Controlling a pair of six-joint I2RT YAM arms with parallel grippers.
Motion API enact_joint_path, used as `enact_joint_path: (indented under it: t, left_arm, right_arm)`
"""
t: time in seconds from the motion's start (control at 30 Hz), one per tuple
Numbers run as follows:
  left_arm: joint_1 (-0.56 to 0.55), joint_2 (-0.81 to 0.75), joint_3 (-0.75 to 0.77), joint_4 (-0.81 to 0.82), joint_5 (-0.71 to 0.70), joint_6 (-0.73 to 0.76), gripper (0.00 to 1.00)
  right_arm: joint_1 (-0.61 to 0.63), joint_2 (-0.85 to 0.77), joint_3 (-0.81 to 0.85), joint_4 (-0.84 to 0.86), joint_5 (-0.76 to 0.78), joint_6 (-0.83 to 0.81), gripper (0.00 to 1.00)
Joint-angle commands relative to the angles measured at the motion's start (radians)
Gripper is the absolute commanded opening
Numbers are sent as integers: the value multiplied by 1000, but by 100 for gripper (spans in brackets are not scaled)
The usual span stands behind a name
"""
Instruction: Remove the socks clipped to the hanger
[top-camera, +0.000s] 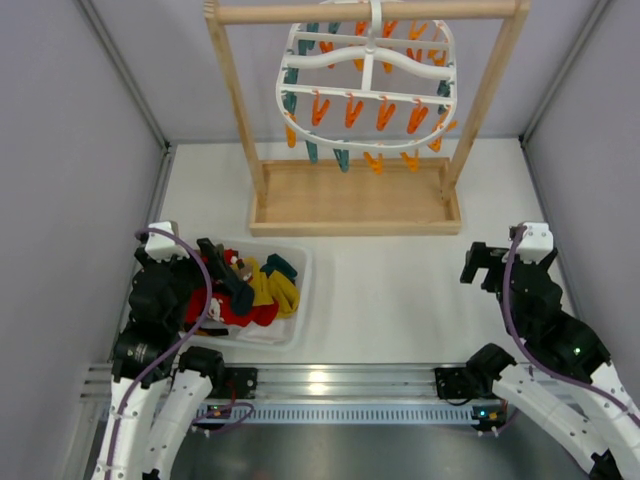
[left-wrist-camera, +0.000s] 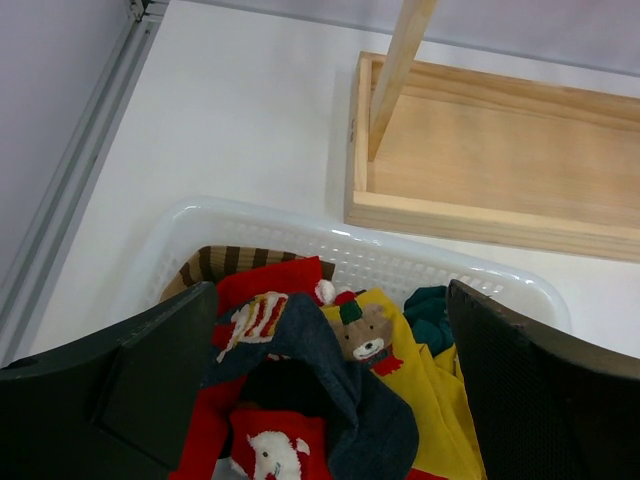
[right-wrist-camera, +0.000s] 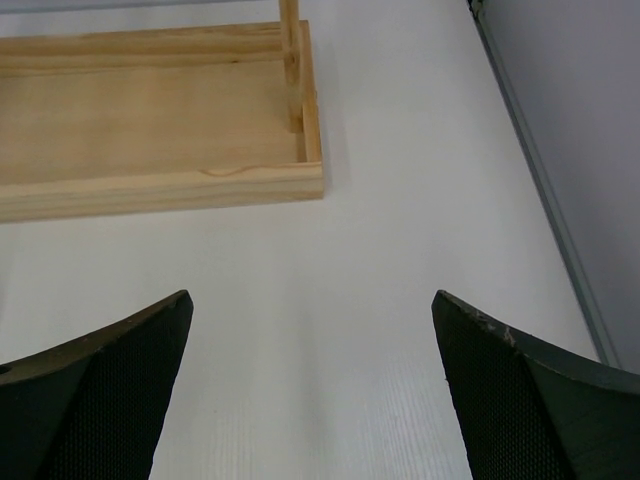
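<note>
The white hanger (top-camera: 370, 72) hangs from the wooden rack's top bar with only orange and teal clips on it; no sock shows on it. The socks (top-camera: 262, 290) lie piled in a white basket (top-camera: 298, 262) at the near left. In the left wrist view a navy sock (left-wrist-camera: 345, 375), red socks (left-wrist-camera: 270, 445), a mustard yellow sock (left-wrist-camera: 440, 400) and a dark teal sock (left-wrist-camera: 432, 310) lie in it. My left gripper (top-camera: 222, 265) is open high above the pile, its jaws wide apart (left-wrist-camera: 330, 400). My right gripper (top-camera: 483, 265) is open and empty above bare table (right-wrist-camera: 310, 400).
The light wooden rack (top-camera: 355, 200) stands at the back centre, with a tray-like base (left-wrist-camera: 500, 160) that also shows in the right wrist view (right-wrist-camera: 150, 120). Grey walls close in the left and right sides. A metal rail runs along the near edge (top-camera: 330, 385).
</note>
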Motion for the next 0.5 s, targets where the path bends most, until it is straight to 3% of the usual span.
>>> enact_joint_path:
  t: [0.0, 0.47]
  left_arm:
    - [5, -11, -10, 57, -4, 6, 99]
    - [3, -10, -11, 55, 1, 1, 99]
  right_arm:
    - [-8, -5, -9, 38, -11, 6, 99]
    - [-8, -67, -58, 75, -48, 0, 100]
